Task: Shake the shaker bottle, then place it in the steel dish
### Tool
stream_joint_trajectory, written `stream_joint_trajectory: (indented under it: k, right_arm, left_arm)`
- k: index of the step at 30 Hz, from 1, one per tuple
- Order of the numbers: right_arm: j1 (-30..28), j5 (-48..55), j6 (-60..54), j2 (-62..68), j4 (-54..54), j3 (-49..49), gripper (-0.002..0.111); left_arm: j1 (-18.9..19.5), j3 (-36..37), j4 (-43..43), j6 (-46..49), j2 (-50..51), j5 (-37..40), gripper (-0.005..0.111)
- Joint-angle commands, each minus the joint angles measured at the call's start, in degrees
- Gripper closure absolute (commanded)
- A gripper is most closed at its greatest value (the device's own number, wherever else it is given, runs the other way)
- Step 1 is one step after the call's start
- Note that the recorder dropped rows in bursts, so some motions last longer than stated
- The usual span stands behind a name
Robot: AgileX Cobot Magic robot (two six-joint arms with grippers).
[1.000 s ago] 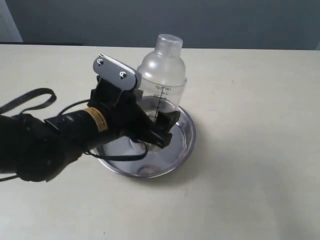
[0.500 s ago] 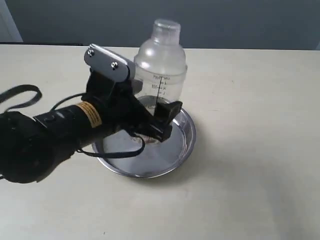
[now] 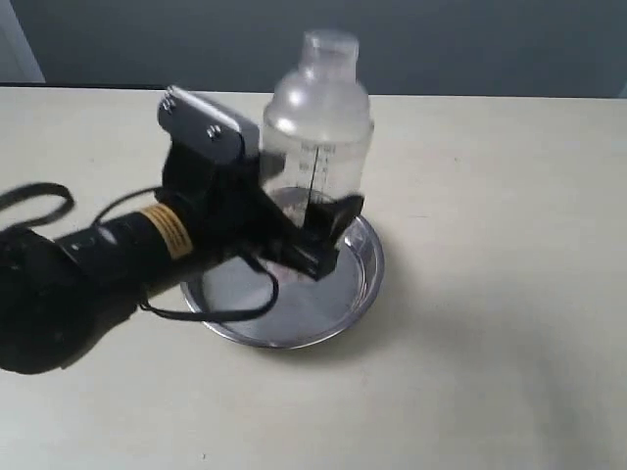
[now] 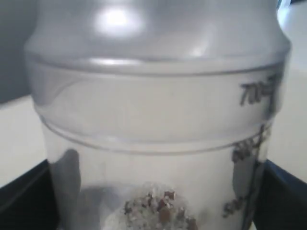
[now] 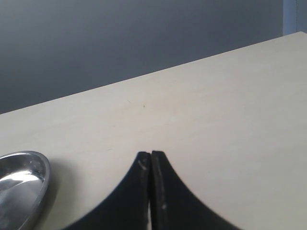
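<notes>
The shaker bottle [image 3: 318, 127], clear with a frosted dome, a small cap and a printed scale, stands upright over the back of the steel dish [image 3: 358, 289]. My left gripper [image 3: 315, 233] is shut on its lower body, one black finger on each side. The bottle is held clear of the dish. In the left wrist view the bottle [image 4: 153, 120] fills the frame, brown pellets [image 4: 160, 213] lie at its bottom, and the fingers [image 4: 24, 196] flank it. My right gripper [image 5: 151, 157] is shut and empty above bare table, with the dish's rim [image 5: 41, 175] off to one side.
A black cable [image 3: 39, 196] loops in the air from the left arm. The beige tabletop [image 3: 490, 343] stretches to the right of the dish. A dark grey wall [image 3: 441, 39] runs along the back edge.
The left gripper and the bottle have risen over the dish, and the bottle has come more upright. The arm has drawn slightly left.
</notes>
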Motion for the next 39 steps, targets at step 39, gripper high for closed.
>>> stream_joint_trajectory:
  k: [39]
  right_arm:
    - [-0.2, -0.6, -0.1, -0.3, -0.1, 0.0, 0.109]
  left_arm:
    - [2.1, -4.3, 1.5, 1.8, -10.3, 1.1, 0.106]
